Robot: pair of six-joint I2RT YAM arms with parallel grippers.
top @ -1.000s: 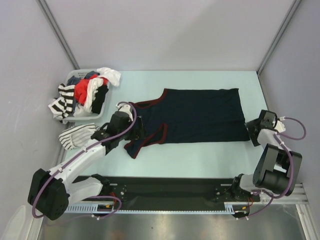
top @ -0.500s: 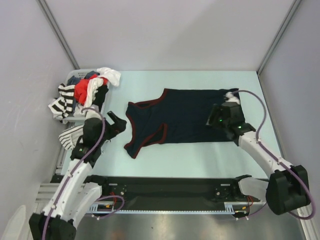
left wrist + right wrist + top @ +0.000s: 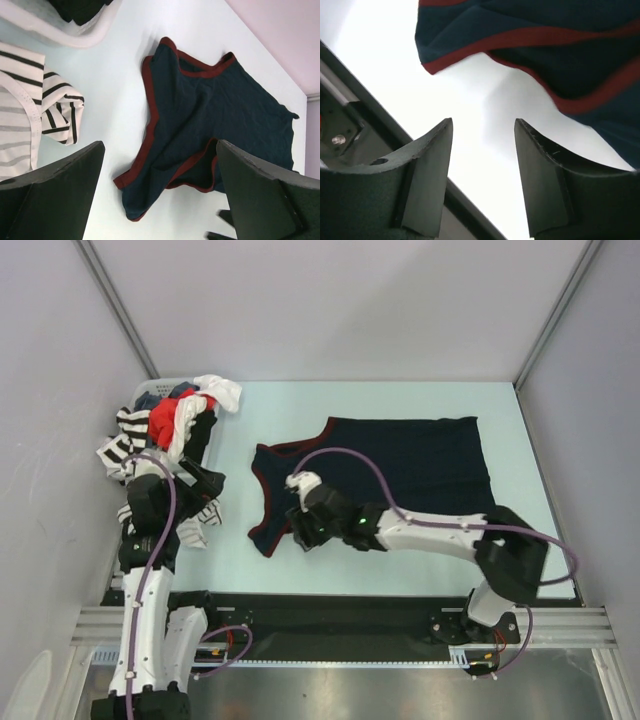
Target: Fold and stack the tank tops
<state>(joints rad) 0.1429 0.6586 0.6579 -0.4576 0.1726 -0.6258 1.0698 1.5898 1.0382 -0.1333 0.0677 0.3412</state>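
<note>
The dark navy tank top (image 3: pixel 410 470) with maroon trim lies spread flat on the table, straps to the left; it also shows in the left wrist view (image 3: pixel 215 110) and the right wrist view (image 3: pixel 560 45). The white striped tank top (image 3: pixel 197 523) lies crumpled at the left, partly under my left arm, and shows in the left wrist view (image 3: pixel 30 120). My left gripper (image 3: pixel 208 485) is open and empty, left of the navy top (image 3: pixel 160 146). My right gripper (image 3: pixel 298 530) is open and empty, just above the table by the lower strap (image 3: pixel 482 125).
A white basket (image 3: pixel 190 465) heaped with mixed clothes stands at the back left, and its rim shows in the left wrist view (image 3: pixel 75 37). A black rail (image 3: pixel 340 615) runs along the near table edge, close under my right gripper (image 3: pixel 350 100).
My right arm has swept left across the navy top, from its right edge to the lower strap. My left arm has pulled back left, off the top. The top stays flat.
</note>
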